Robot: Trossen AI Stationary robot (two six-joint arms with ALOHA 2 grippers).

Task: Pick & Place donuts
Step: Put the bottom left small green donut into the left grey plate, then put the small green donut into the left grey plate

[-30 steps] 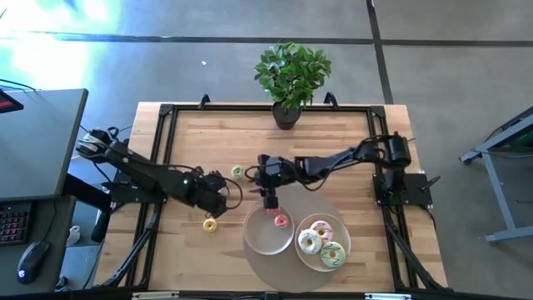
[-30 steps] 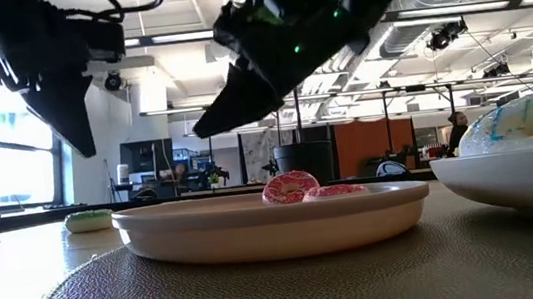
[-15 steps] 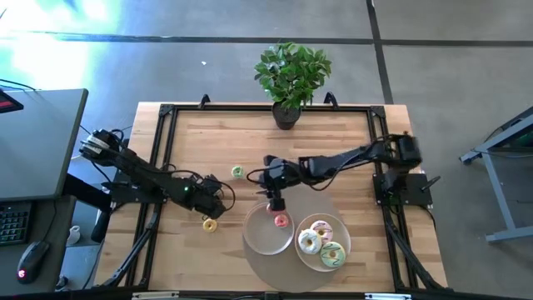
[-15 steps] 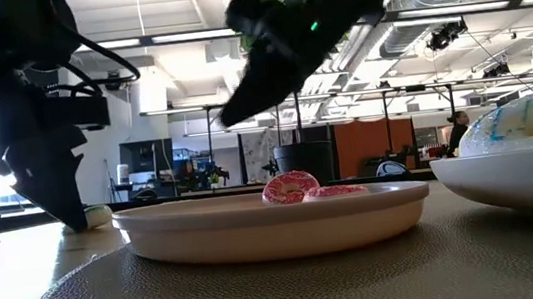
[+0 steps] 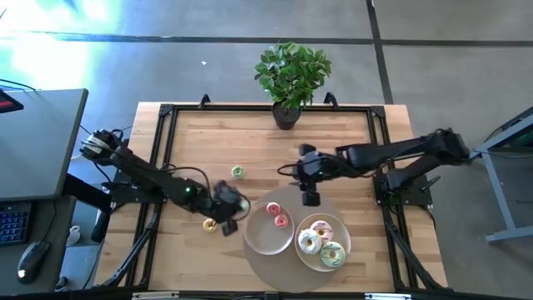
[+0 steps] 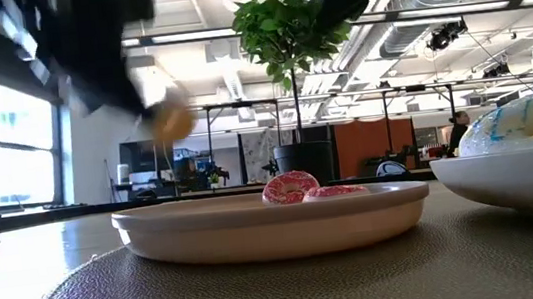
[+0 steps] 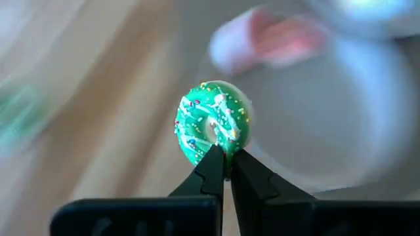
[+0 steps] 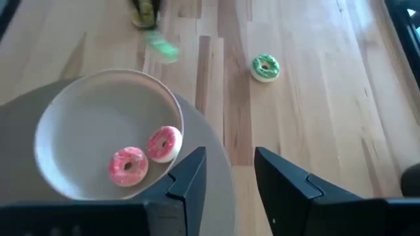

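My left gripper point(image 5: 236, 207) is shut on a tiny green donut point(image 7: 213, 124) just left of the white plate point(image 5: 254, 237), above the table. Two pink donuts point(image 5: 277, 215) lie in that plate. The white bowl point(image 5: 343, 236) beside it holds three larger iced donuts point(image 5: 321, 242). Another tiny green donut point(image 5: 238, 172) and a yellow one point(image 5: 209, 223) lie flat on the wood. My right gripper point(image 5: 310, 198) hangs open over the plate's far right rim, holding nothing. My left gripper pinches the green donut's ring at one spot on its edge point(image 7: 224, 149) between its two fingertips point(image 7: 211, 164). The rest of the ring stands out beyond the fingertips, its iced face toward the wrist camera. The donut is lifted clear of the table point(image 6: 171, 123).
A round grey mat point(image 5: 287, 271) lies under the plate and the bowl. A potted plant point(image 5: 290, 77) stands at the table's far edge. Black frame rails point(image 5: 166, 117) run along the table's sides. Bare wood lies left and far of the plate.
My left gripper came down to the table, shut on the tiny green donut, lifted it clear and carried it right, toward the plate. My right gripper drew back from over the plate toward the table's right edge.
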